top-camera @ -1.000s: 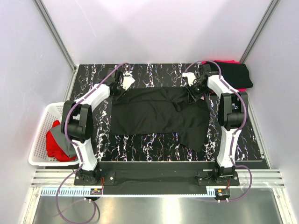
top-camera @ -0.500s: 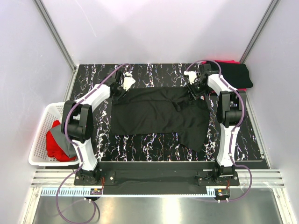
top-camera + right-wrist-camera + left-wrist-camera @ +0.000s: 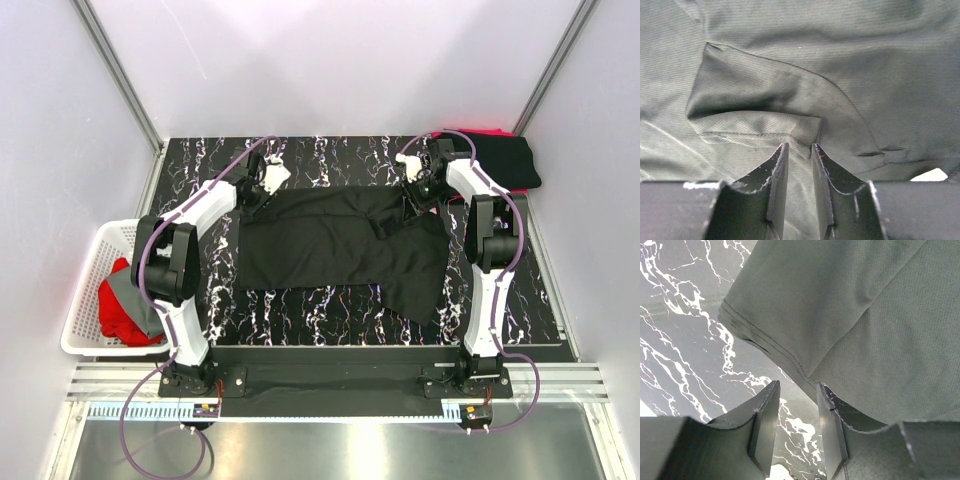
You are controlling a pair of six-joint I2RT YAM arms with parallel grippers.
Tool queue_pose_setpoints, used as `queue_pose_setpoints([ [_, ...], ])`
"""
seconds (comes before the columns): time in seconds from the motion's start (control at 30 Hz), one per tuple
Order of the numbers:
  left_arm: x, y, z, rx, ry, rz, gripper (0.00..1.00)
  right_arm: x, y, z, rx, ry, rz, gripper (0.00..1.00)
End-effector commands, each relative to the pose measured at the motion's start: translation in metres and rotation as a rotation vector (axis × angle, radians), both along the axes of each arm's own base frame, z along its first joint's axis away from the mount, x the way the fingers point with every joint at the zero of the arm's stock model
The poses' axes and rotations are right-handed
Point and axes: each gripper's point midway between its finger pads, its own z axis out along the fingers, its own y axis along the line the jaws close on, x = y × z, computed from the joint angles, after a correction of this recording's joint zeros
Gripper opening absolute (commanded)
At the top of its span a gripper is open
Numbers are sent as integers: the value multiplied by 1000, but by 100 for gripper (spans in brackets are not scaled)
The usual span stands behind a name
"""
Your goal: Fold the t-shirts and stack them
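Two folded shirts, black over red, are stacked at the table's two o'clock corner, so I judge the job about half done. One black shirt lies spread at the centre, wrinkled and not yet folded, with one flap trailing toward five o'clock. A red and grey heap waits in the white slatted basket at nine o'clock. My left claw is at the shirt's eleven o'clock corner, jaws parted with bare marble between them and holding nothing; the double-stitched hem lies just ahead of it. My right claw is at the one o'clock corner, jaws narrowly parted over a raised crease; I cannot tell whether cloth is pinched. The fabric is a fine matte knit, limp and easily creased; the tabletop is glossy black with white veins.
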Motion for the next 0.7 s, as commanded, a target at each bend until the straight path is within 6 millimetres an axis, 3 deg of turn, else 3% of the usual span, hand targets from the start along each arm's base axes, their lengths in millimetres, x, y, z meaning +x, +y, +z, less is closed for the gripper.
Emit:
queue_pose_setpoints([
  [0.0,12,-3,16,4,-55,-9,41,1,6,12,62,12,-7,32],
  [0.3,11,-4,16,5,-55,-10,40,3,-2,3,38,27,-26,32],
  [0.43,11,-4,16,7,-57,-10,41,1,-2,5,43,32,-29,10],
  [0.5,11,-4,16,6,-54,-10,40,0,-2,6,44,35,-33,5],
  [0.67,12,-5,15,3,-53,-13,40,-6,2,37,68,-3,-45,1],
])
